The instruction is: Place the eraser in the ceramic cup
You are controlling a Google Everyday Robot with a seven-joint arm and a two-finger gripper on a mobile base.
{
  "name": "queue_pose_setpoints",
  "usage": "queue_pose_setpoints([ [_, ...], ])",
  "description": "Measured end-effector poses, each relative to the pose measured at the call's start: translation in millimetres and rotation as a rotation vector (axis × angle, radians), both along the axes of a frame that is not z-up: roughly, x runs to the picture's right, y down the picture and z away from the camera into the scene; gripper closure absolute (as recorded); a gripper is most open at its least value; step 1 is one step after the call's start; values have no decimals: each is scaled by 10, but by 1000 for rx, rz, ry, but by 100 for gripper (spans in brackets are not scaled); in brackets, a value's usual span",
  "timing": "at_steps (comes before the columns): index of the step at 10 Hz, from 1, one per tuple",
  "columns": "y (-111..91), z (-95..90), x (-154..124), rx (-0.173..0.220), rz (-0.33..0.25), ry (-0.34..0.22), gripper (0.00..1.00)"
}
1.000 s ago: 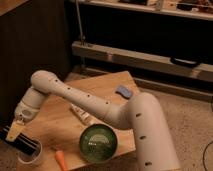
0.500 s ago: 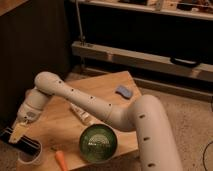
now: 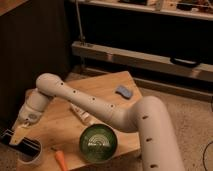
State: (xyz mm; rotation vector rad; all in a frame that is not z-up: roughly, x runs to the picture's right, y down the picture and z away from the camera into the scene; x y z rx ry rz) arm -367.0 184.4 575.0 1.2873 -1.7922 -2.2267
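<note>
The ceramic cup (image 3: 30, 158) is small and white and stands at the table's front left corner. The eraser (image 3: 31, 145), a flat black block, lies tilted over the cup's mouth. One end is at the cup's opening and the other end (image 3: 7, 136) sticks out to the left. My gripper (image 3: 20, 132) is just above and left of the cup, opening at the eraser's middle. The arm reaches to it from the lower right across the table.
A glossy green bowl (image 3: 98, 142) sits at the table's front, right of the cup. An orange carrot-like piece (image 3: 61, 159) lies between them. A whitish packet (image 3: 81, 115) lies under the arm, and a blue-grey object (image 3: 123, 91) lies near the far right edge of the wooden table (image 3: 107, 82).
The gripper is now opening to release the eraser and has shifted slightly to the right, toward the cup. The other objects have not moved.
</note>
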Motion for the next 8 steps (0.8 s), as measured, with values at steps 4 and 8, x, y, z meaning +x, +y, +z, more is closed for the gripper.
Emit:
queue_pose_setpoints([
  [4,-5,-35,-34,10,9,-1,20],
  [8,-25,-48,-54,12,14,2,20],
])
